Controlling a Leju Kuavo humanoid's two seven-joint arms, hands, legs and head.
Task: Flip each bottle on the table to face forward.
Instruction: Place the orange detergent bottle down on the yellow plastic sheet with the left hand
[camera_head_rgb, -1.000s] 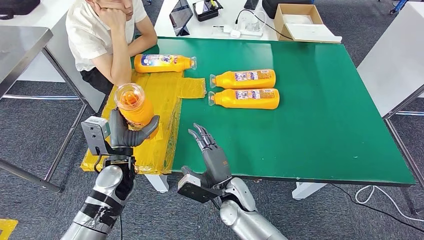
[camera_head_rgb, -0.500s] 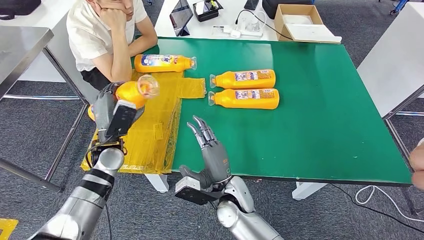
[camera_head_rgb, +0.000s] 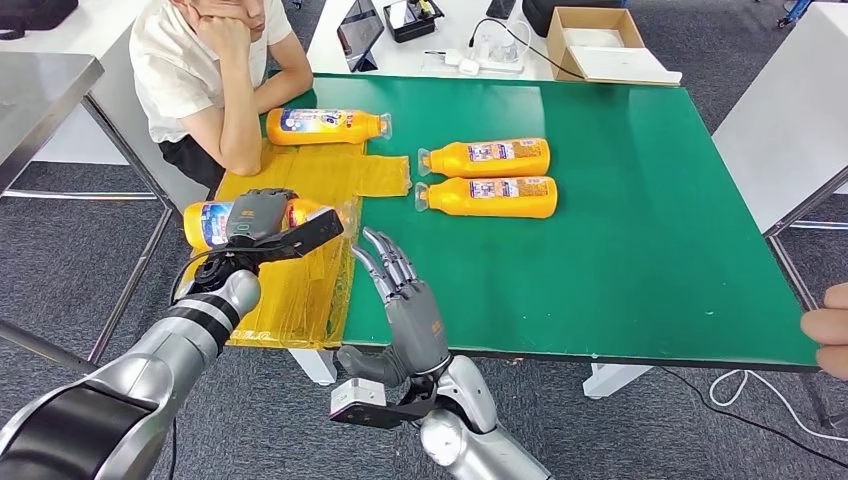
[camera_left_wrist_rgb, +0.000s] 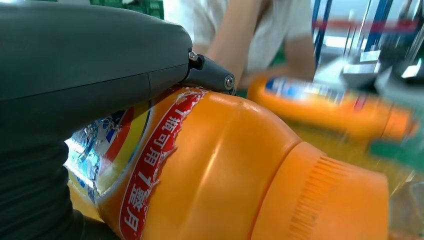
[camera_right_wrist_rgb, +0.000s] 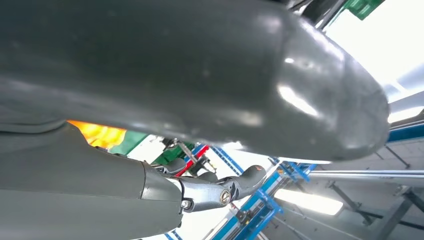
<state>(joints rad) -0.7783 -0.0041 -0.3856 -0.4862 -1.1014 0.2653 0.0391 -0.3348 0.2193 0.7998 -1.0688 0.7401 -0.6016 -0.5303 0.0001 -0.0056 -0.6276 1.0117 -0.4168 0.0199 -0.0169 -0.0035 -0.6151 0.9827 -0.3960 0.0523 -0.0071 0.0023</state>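
Observation:
My left hand (camera_head_rgb: 262, 218) grips an orange bottle (camera_head_rgb: 208, 222) lying on its side over the yellow sheet (camera_head_rgb: 300, 270) at the table's near left, label up. The left wrist view shows that bottle (camera_left_wrist_rgb: 210, 175) close under the hand (camera_left_wrist_rgb: 75, 80). A second orange bottle (camera_head_rgb: 328, 126) lies at the far left of the table. Two more bottles (camera_head_rgb: 486, 157) (camera_head_rgb: 488, 196) lie side by side in the middle, caps pointing left. My right hand (camera_head_rgb: 408, 300) hovers at the table's near edge, fingers spread, holding nothing; in the right wrist view the hand (camera_right_wrist_rgb: 190, 75) is seen from close behind.
A person (camera_head_rgb: 215, 70) sits at the far left corner, elbow resting by the yellow sheet. Another person's hand (camera_head_rgb: 828, 330) shows at the right edge. The green table (camera_head_rgb: 640, 220) has open surface on its right half. A cardboard box (camera_head_rgb: 605, 45) sits behind the table.
My left hand has turned the bottle from upright, cap toward the camera, down to lying on its side over the yellow sheet. The right hand shifted slightly left.

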